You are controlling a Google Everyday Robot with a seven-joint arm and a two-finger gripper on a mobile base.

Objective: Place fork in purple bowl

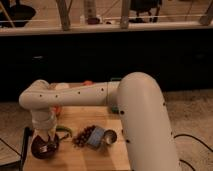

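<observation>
The purple bowl (44,148) sits at the left front corner of the wooden table (75,157). My gripper (45,141) hangs straight down from the white arm (75,95), right over the bowl. A small pale piece inside the bowl under the gripper may be the fork (47,148); I cannot make it out clearly.
A round silver metal cup (109,137) lies on its side at the table's middle right. A blue packet (95,135) and a dark reddish cluster (83,136) lie beside it. A green item (64,130) lies right of the bowl. A dark counter stands behind.
</observation>
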